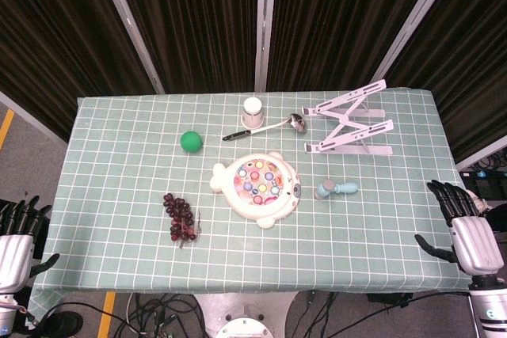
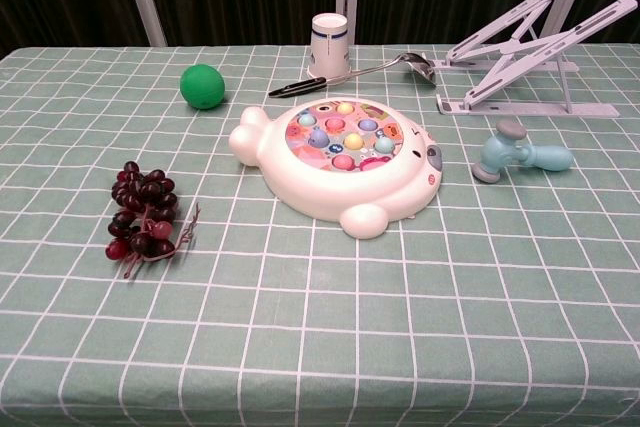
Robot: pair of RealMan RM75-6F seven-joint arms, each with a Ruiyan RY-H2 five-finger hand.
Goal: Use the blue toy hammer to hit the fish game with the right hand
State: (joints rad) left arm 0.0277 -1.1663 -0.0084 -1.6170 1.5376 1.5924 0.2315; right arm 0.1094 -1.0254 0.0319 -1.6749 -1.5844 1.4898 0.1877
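Head view: my right hand (image 1: 466, 231) is empty, fingers apart; I'd grasp the hammer (image 1: 336, 189) by its handle, right of the fish game (image 1: 258, 187).

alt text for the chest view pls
A white fish game with coloured pegs sits mid-table on a green checked cloth, a blue toy hammer lying just to its right. Dark grapes, a green ball, paper cup, ladle and folding stand surround them.
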